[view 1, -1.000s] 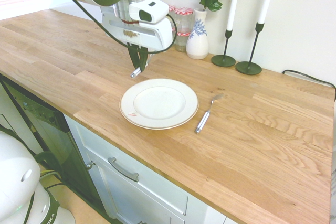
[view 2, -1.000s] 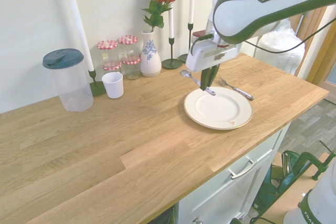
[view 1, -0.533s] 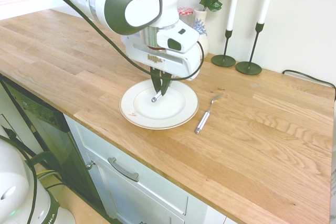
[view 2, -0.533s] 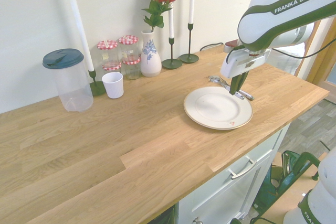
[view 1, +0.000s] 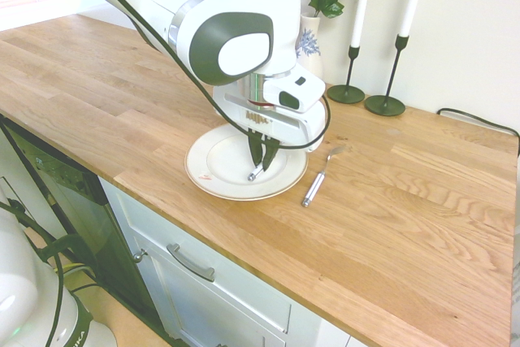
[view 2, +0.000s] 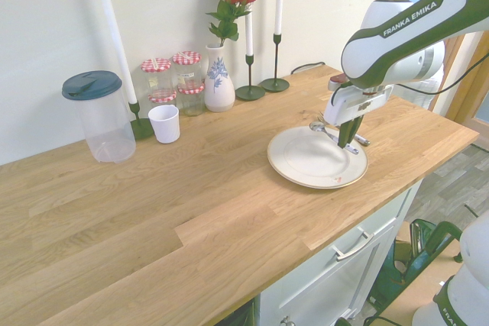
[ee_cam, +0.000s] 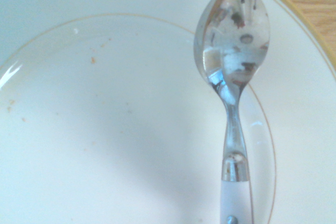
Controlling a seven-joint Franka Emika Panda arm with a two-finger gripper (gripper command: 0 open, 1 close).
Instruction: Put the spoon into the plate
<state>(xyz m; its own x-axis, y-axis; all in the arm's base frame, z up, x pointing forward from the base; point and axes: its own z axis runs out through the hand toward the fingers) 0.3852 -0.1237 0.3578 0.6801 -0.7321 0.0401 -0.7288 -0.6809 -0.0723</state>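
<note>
Spoon [ee_cam: 233,40] — glossy, pale-handled — clamped between the gripper's [view 2: 350,145] fingers above the plate [view 2: 306,159].

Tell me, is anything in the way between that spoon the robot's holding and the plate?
Nothing visible is in the way. The gripper holds the spoon over the plate, with no object between them. The fork lies beside the plate, on the counter.

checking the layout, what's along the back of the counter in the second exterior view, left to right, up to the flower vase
Clear plastic jug with blue lid → tall white candle in a dark green holder → small white cup → glass jars with red-and-white checked lids → white vase with blue pattern and red flowers
</note>
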